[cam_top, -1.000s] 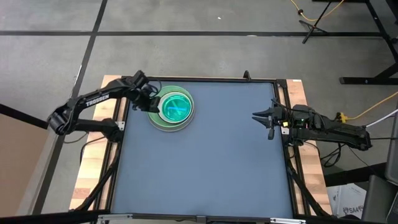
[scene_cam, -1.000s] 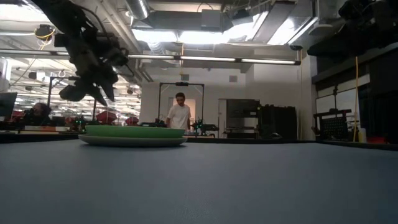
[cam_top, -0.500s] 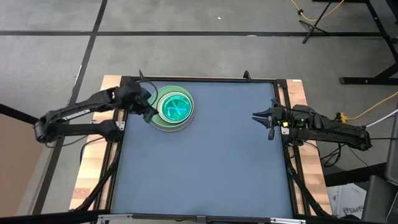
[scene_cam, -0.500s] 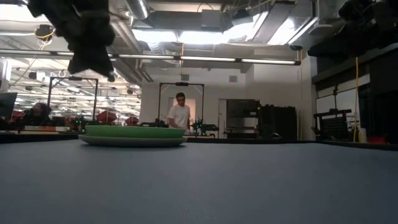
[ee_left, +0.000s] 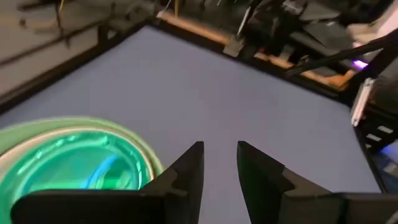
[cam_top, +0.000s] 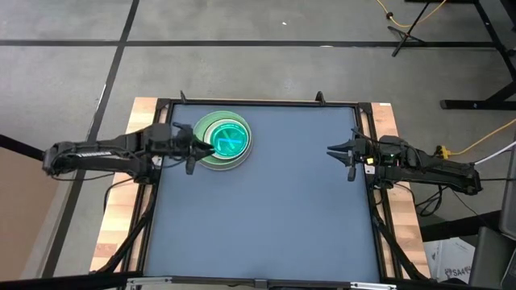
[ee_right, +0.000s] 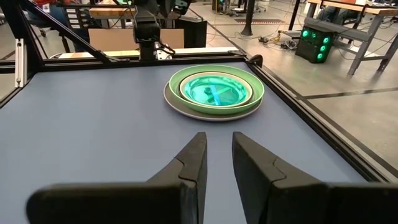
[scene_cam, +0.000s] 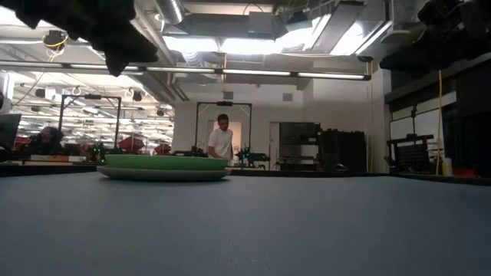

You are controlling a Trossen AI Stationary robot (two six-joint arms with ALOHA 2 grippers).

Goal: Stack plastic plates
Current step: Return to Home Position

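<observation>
The plastic plates stand in one stack (cam_top: 223, 139) near the table's far left corner. A large grey plate (ee_right: 186, 107) lies on the table and a light green one (ee_right: 255, 93) sits in it. Translucent green and cyan small plates (ee_left: 74, 165) are on top. A white plate's rim shows around them; black plates do not show. My left gripper (cam_top: 203, 147) hovers above the stack's left near rim, fingers close together (ee_left: 221, 163), holding nothing. It shows high up in the low view (scene_cam: 115, 38). My right gripper (cam_top: 330, 151) waits at the right edge, fingers close together (ee_right: 219, 152).
A raised black frame (cam_top: 258, 103) runs around the blue table top (cam_top: 266, 209). The stack, seen in the low view (scene_cam: 163, 166), is the only thing lying on it. A person (scene_cam: 222, 142) stands in the room far behind the table.
My left gripper has drawn back from the far left side of the stack, swinging toward the near edge along the stack's left rim and rising. It has turned and now points toward the table's right. The stack and the right arm have not moved.
</observation>
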